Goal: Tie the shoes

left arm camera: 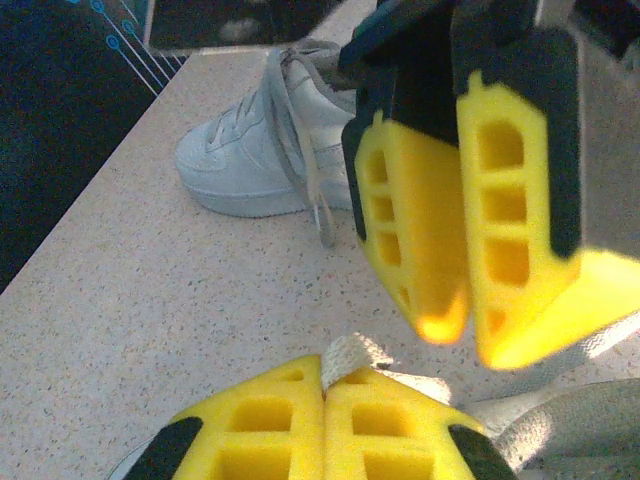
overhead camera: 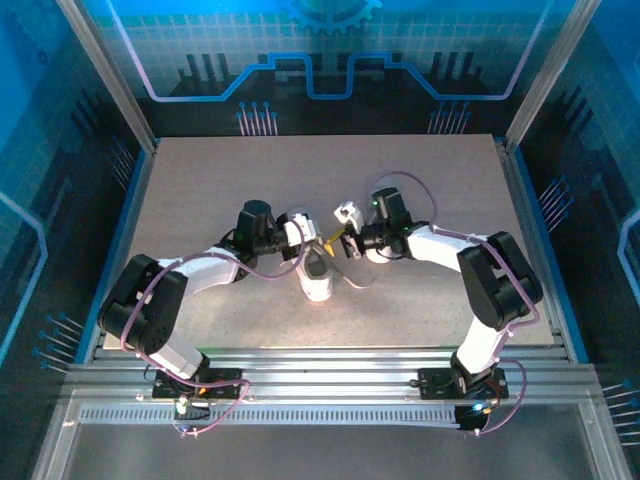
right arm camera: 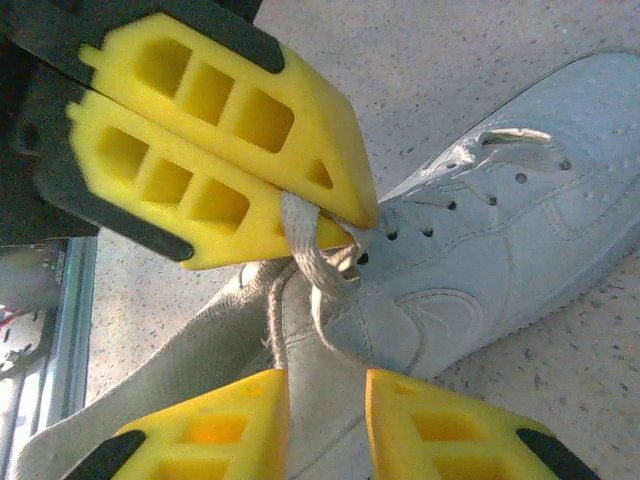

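Note:
One white sneaker [overhead camera: 318, 280] lies at mid-table under both grippers, and its side and eyelets show large in the right wrist view [right arm camera: 480, 250]. My left gripper [left arm camera: 325, 385] is shut on that shoe's pale lace [left arm camera: 355, 355]. From the right wrist the same left gripper [right arm camera: 350, 225] holds the lace [right arm camera: 305, 245] slack above the eyelets. My right gripper [right arm camera: 328, 400] stands open just above the shoe's collar, with nothing between its fingers. In the left wrist view the right gripper [left arm camera: 470, 335] hangs close in front. The other sneaker [left arm camera: 260, 150] rests farther off, its lace trailing on the table.
The speckled tabletop [overhead camera: 200, 190] is ringed by a metal frame and blue-lit panels. Both arms bend inward and meet at the centre, fingers a few centimetres apart. A metal rail [overhead camera: 320, 365] runs along the near edge.

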You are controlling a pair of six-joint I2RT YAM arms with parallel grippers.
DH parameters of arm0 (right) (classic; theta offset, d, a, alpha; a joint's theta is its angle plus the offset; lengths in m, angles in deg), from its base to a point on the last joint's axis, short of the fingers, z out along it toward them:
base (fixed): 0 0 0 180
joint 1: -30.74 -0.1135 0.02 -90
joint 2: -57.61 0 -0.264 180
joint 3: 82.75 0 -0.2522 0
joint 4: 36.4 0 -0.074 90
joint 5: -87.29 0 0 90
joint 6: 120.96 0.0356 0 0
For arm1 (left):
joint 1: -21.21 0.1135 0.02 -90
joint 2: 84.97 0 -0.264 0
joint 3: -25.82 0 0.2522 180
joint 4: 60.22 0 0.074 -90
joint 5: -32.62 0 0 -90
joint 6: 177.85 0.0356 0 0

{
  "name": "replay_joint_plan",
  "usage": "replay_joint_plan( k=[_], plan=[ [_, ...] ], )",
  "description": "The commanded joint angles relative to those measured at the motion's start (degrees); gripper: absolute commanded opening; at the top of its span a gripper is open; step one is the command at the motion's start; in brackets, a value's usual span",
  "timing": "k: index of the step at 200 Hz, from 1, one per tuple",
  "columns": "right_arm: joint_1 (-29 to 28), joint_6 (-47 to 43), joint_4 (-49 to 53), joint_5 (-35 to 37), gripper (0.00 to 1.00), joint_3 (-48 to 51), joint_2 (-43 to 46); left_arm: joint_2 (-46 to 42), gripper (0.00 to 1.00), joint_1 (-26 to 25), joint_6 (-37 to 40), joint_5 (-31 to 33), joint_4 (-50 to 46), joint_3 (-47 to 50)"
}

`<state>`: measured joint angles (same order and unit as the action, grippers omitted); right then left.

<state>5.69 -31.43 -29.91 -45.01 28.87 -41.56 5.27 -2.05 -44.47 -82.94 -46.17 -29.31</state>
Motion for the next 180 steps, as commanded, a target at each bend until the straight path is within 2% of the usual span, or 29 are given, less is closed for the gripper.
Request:
replay_joint_plan(
  k=[1,35,65,118,180],
  plan=[
    [2.2,-2.4,1.8,-4.6,0.28,0.3,4.4,-0.9,0.00,0.1,-0.7,-2.5,3.8,0.4],
    [4.7,-5.4,5.7,-4.8,0.30,-1.4,5.6,-0.9,0.00,0.2,-0.3,-2.8,4.0,0.5],
    [5.0,-5.1,5.3,-4.7,0.33,-5.6,1.4,-0.9,0.00,0.1,0.0,-3.4,4.0,0.3],
    [4.8,-5.9,2.8,-12.6,0.33,-10.7,-6.2,-0.3,0.00,0.3,1.7,-5.3,3.6,-0.4],
    [4.3,-9.5,5.5,-15.6,0.34,-12.3,-8.8,-0.3,0.00,0.3,3.1,-5.8,1.9,-1.1]
  ],
)
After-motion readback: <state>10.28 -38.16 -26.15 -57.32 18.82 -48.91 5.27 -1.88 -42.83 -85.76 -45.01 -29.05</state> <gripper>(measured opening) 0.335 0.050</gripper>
